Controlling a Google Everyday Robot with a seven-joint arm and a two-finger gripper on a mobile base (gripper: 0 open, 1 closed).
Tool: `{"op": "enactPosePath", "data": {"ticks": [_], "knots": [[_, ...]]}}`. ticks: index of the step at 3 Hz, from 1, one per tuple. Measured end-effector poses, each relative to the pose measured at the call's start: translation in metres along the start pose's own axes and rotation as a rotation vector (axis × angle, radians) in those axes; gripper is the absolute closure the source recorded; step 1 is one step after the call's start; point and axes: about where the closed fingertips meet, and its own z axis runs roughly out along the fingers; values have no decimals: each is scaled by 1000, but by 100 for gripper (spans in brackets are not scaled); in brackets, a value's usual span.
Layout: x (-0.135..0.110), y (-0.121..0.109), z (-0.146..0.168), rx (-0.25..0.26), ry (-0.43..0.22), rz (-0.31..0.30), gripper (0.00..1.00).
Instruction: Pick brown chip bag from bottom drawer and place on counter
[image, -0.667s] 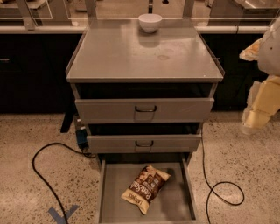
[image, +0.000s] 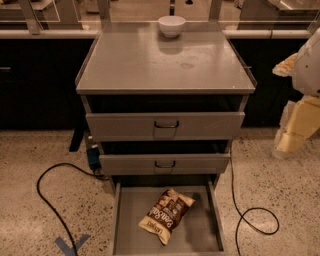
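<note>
Starting the pick: the gripper (image: 298, 125) hangs far right, jaws open; it must descend to the brown chip bag (image: 166, 215) in the bottom drawer (image: 200, 227).

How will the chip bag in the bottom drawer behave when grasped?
The bag looks crinkly and puffed, so probably light and apt to crumple when pinched. Flat on the drawer's smooth floor, it may slide if nudged. The tool hangs at right, apart.
</note>
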Motion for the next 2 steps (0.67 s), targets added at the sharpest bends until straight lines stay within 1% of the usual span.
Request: {"op": "enactPosePath", "data": {"ticks": [1,2], "knots": [[15,9,62,-59,-54,4,0],[25,14,147,-118,-122,-10,0]]}}
